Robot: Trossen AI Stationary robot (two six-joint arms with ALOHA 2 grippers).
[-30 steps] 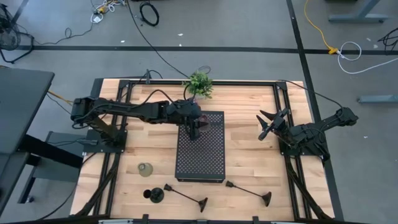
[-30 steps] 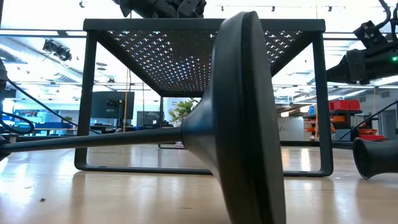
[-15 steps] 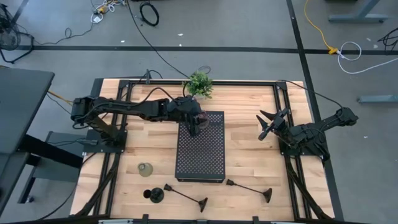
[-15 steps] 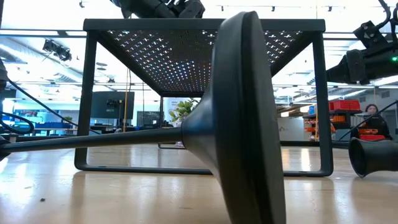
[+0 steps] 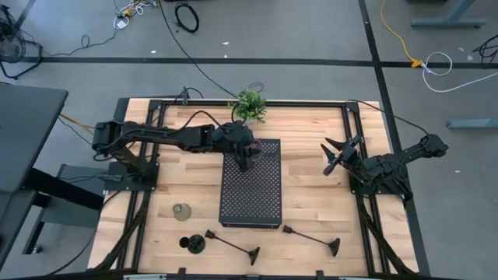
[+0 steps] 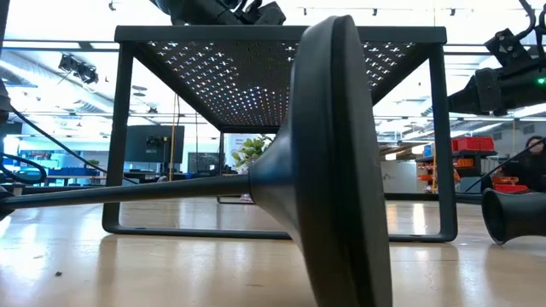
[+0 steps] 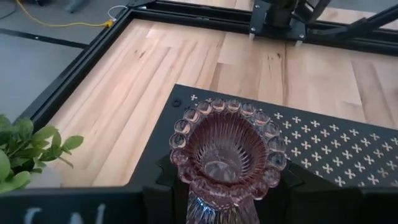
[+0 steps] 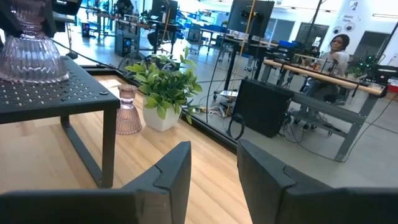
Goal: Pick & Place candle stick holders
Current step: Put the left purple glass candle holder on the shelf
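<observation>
My left gripper (image 5: 244,158) is shut on a pinkish glass cup with a beaded rim (image 7: 227,146) over the middle of the far end of the black perforated tray (image 5: 250,204). A second pinkish cup (image 8: 127,111) stands on the table beside the plant pot. An olive-green cup (image 5: 181,211) stands near the table's left. A short black holder (image 5: 193,243) and two long-stemmed black holders (image 5: 233,246) (image 5: 311,237) lie along the near edge. My right gripper (image 5: 333,158) is open and empty at the right. My left gripper holds the pinkish cup by its ribbed body below the beaded rim (image 7: 198,202), pinched between the two fingers, one on each side. The cup stands upright. The right wrist view shows its foot (image 8: 34,76) on the tray's top.
A small green potted plant (image 5: 249,105) stands at the far edge just behind the tray. In the low view, one stemmed holder's round base (image 6: 328,162) lies on its side close to the camera, and another black holder (image 6: 512,213) lies at the right. A person (image 8: 336,46) sits at a desk beyond the table.
My left gripper has moved a little toward the table's far edge over the middle of the tray's far end, still shut on the pinkish cup. The black holder at the near right has rocked slightly on the table.
</observation>
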